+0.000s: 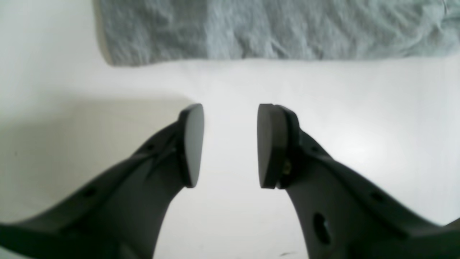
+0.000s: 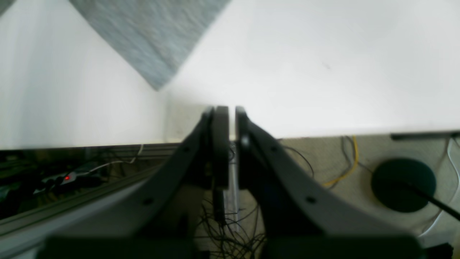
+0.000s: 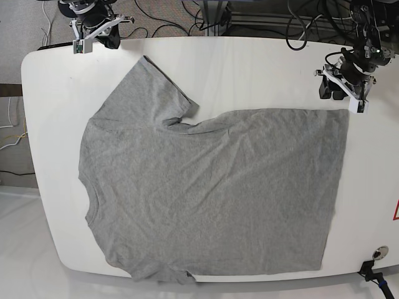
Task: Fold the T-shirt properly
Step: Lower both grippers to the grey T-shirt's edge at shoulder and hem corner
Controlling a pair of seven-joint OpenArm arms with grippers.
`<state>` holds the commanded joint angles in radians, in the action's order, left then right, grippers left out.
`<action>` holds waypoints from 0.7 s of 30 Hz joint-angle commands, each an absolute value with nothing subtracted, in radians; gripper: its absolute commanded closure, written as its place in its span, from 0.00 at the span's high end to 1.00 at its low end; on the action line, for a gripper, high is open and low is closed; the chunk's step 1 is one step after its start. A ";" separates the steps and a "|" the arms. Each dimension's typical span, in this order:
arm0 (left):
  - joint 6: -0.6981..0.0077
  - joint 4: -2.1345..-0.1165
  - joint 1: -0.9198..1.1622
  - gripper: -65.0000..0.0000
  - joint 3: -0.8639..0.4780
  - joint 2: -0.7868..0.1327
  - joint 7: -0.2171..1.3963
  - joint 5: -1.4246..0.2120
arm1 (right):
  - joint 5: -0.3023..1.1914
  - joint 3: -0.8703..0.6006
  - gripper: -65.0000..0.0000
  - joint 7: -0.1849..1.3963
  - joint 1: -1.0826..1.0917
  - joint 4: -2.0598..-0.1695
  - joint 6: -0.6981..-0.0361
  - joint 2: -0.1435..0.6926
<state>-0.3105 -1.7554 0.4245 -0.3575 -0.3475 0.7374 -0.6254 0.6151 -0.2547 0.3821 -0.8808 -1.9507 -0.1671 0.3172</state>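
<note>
The heather-grey T-shirt (image 3: 212, 193) lies spread flat on the white table (image 3: 262, 68), neck to the left, hem to the right, one sleeve reaching toward the far left corner. My left gripper (image 3: 341, 94) hovers at the far right, just beyond the shirt's hem corner. In the left wrist view it (image 1: 230, 118) is open over bare table, with the shirt's edge (image 1: 273, 28) ahead of it. My right gripper (image 3: 95, 32) sits at the far left table edge, past the sleeve. Its pads (image 2: 220, 144) stand nearly together and hold nothing; the sleeve tip (image 2: 151, 32) lies ahead.
Cables (image 3: 187, 18) run over the floor beyond the far table edge. Under that edge the right wrist view shows a power strip with a red light (image 2: 66, 178) and a dark round base (image 2: 402, 185). A small round fitting (image 3: 378, 252) sits near the front right corner.
</note>
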 joint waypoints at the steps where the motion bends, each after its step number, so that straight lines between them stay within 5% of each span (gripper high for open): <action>1: -0.309 -1.756 0.424 0.36 -0.360 -0.349 0.737 -0.622 | 0.609 -0.253 0.08 0.380 -0.879 -1.950 -0.164 0.315; 8: -0.295 -1.746 0.405 0.35 -0.363 -0.353 0.740 -0.623 | 0.600 -0.253 0.28 0.372 -0.838 -1.947 -0.152 0.314; 21: -0.288 -1.747 0.380 0.36 -0.372 -0.350 0.720 -0.644 | 0.535 -0.248 0.32 0.363 -0.749 -1.927 -0.149 0.278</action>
<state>-0.2884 -1.7465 0.3804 -0.3719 -0.3504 0.7202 -0.6438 0.5349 -0.2478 0.3632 -0.7490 -1.9273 -0.1489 0.2780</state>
